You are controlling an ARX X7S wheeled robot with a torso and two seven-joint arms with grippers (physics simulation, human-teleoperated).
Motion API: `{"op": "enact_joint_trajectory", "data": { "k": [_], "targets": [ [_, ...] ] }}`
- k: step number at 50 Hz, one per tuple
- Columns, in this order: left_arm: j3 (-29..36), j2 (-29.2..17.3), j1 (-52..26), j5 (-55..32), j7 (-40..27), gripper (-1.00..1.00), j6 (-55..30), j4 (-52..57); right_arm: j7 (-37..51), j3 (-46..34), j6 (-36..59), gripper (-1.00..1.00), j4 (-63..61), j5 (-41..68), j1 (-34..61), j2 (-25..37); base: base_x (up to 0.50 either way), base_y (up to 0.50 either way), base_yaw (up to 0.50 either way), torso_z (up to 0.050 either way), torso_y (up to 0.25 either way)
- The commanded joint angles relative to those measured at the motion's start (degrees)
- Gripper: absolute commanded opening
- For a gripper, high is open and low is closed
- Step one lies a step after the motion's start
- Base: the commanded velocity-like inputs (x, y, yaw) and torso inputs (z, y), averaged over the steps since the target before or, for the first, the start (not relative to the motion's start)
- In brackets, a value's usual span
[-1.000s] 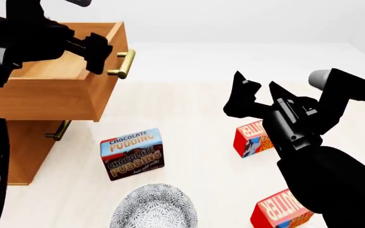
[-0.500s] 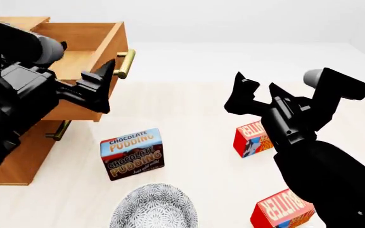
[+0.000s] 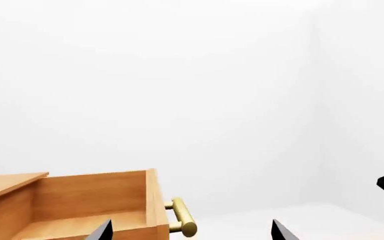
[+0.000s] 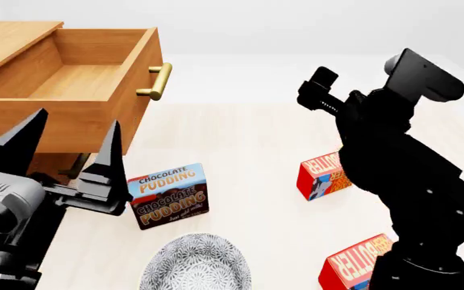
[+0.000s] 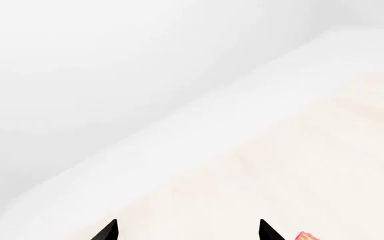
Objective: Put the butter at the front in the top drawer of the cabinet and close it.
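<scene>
The top drawer [image 4: 95,78] of the light-brown cabinet [image 4: 14,199] stands pulled out and empty, its brass handle [image 4: 155,81] facing right. It also shows in the left wrist view [image 3: 92,200]. Two red-and-orange butter cartons lie on the floor at right: one nearer me [image 4: 359,266], one farther [image 4: 322,175]. My left gripper [image 4: 67,151] is open and empty, low in front of the cabinet, fingers up. In its wrist view [image 3: 192,234] the tips stand wide apart. My right gripper [image 4: 319,90] is raised above the farther butter; in its wrist view [image 5: 187,233] it is open and empty.
A brown-and-blue chocolate pudding box [image 4: 169,194] stands between the cabinet and the butters. A patterned grey bowl [image 4: 196,263] sits near the front edge below it. The lower drawer's handle [image 4: 75,166] shows under the open drawer. The floor is pale wood.
My left gripper has dropped from the drawer handle and pulled back low, in front of the cabinet. My right gripper has swung up and away from the farther butter.
</scene>
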Motion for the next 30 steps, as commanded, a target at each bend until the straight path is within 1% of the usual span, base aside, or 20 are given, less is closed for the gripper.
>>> {"op": "enact_joint_trajectory", "data": {
  "k": [1, 4, 6, 11, 15, 24, 30],
  "targets": [
    [0.7, 2.3, 5.5, 5.2, 0.9, 1.00, 8.2, -1.0, 10.6, 1.5, -1.8, 1.00, 13.2, -4.2, 10.9, -5.0, 0.00, 0.00, 0.00, 0.000, 0.000],
    [0.7, 2.7, 5.2, 5.9, 0.3, 1.00, 8.8, -1.3, 12.5, 1.9, -3.8, 1.00, 17.0, -5.5, 13.7, -6.2, 0.00, 0.00, 0.00, 0.000, 0.000],
    [0.6, 3.8, 5.4, 7.2, 0.0, 1.00, 11.2, -1.9, 14.1, 2.4, -4.9, 1.00, 19.6, -6.2, 15.3, -6.9, 0.00, 0.00, 0.00, 0.000, 0.000],
    [1.0, 4.9, 5.2, 8.9, -0.3, 1.00, 13.8, -3.5, 17.4, 3.5, -9.2, 1.00, 27.3, -7.0, 18.1, -8.3, 0.00, 0.00, 0.00, 0.000, 0.000],
    [1.4, 5.0, 5.0, 9.2, -0.3, 1.00, 14.3, -4.6, 18.2, 2.9, -14.9, 1.00, 34.5, -8.1, 20.8, -8.6, 0.00, 0.00, 0.00, 0.000, 0.000],
    [2.2, 5.5, 4.5, 10.5, -0.2, 1.00, 16.7, -6.7, 19.9, -1.3, -26.2, 1.00, 47.1, -8.2, 24.5, -8.8, 0.00, 0.00, 0.00, 0.000, 0.000],
    [3.6, 5.6, 4.1, 11.8, 0.0, 1.00, 18.0, -7.4, 22.2, -7.1, -35.5, 1.00, 56.4, -4.7, 26.9, -9.0, 0.00, 0.00, 0.00, 0.000, 0.000]
  ]
}}
